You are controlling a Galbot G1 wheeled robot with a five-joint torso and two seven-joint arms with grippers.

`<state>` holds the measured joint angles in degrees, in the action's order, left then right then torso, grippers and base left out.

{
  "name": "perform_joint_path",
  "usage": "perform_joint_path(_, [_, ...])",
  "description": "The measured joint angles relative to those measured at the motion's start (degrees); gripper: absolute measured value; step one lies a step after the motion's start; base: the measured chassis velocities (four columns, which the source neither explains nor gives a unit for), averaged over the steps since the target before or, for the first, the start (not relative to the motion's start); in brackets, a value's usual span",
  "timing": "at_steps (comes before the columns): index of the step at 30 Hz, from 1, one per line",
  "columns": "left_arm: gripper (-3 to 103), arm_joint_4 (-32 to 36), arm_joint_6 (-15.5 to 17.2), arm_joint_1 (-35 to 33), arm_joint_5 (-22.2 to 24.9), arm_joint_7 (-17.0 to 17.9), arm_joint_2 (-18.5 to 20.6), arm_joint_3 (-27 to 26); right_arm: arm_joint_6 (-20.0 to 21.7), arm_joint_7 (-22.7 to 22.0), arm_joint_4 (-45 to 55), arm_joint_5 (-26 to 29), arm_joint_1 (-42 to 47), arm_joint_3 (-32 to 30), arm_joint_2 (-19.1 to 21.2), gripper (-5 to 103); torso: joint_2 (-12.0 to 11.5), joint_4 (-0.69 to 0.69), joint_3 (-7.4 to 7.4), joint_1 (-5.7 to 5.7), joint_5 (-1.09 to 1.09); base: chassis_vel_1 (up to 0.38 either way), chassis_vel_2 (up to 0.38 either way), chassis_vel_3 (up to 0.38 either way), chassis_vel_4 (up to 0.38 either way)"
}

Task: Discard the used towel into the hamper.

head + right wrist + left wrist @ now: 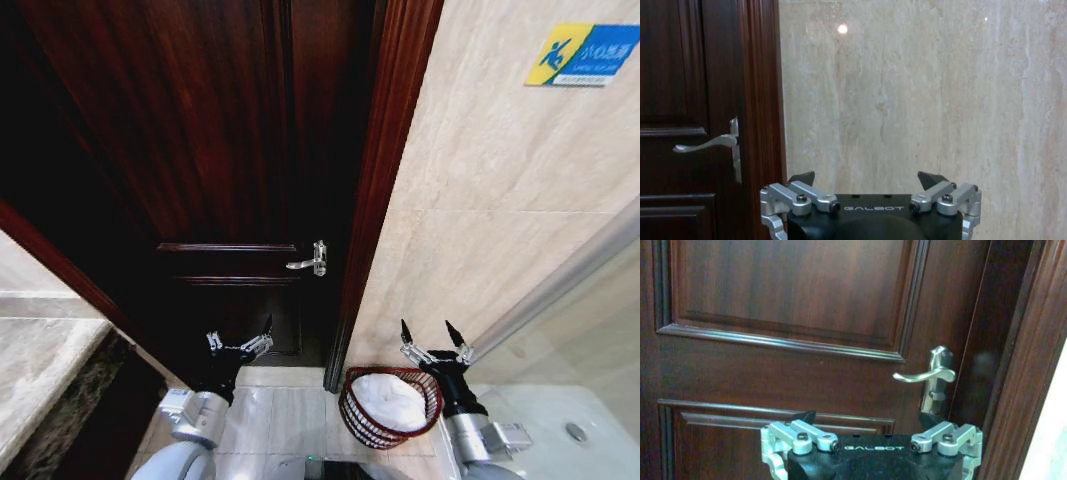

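White towel cloth [388, 399] already lies inside the small round reddish-brown openwork hamper [356, 412] on the pale floor tiles beside the dark wooden door [200, 150], so the task looks finished. Both the left gripper [239, 340] and right gripper [434, 341] hang empty, jaws spread.

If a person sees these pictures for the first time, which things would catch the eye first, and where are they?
Probably the tall dark wooden door with its silver lever handle, filling the left and middle of the head view. Next, the small reddish-brown hamper on the pale floor by the door frame, with a white towel lying inside it. The right gripper stands open just beside the hamper, the left gripper open before the door.
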<state>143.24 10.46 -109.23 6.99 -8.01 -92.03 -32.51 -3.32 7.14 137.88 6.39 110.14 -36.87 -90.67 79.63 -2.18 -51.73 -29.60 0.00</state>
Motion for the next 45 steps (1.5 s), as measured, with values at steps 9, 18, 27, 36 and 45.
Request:
perform_joint_path(9, [100,0.0,0.0,0.0,0.0,0.0,0.0,0.0,0.0,0.0,-0.3,0.1,-0.1,0.0,0.0,100,0.0,0.0,0.0,0.0,0.0,0.0,0.0,0.0,0.0])
perform_joint_path(18, [100,0.0,0.0,0.0,0.0,0.0,0.0,0.0,0.0,0.1,-0.4,0.1,-0.1,0.0,0.0,100,0.0,0.0,0.0,0.0,0.01,0.0,0.0,0.0,0.0])
perform_joint_path(27, [100,0.0,0.0,0.0,0.0,0.0,0.0,0.0,0.0,0.1,-0.5,0.1,-0.1,0.0,0.0,100,0.0,0.0,0.0,0.0,0.0,0.0,0.0,0.0,0.0])
perform_joint_path(36, [100,0.0,0.0,0.0,0.0,0.0,0.0,0.0,0.0,0.1,-0.5,0.1,-0.1,0.0,0.0,100,0.0,0.0,0.0,-0.01,0.0,0.017,-0.009,-0.011,0.012])
perform_joint_path(45, [100,0.0,0.0,0.0,0.0,0.0,0.0,0.0,0.0,0.1,-0.5,0.1,-0.1,0.0,0.0,100,0.0,0.0,0.0,-0.01,0.02,0.125,-0.127,-0.131,0.129])
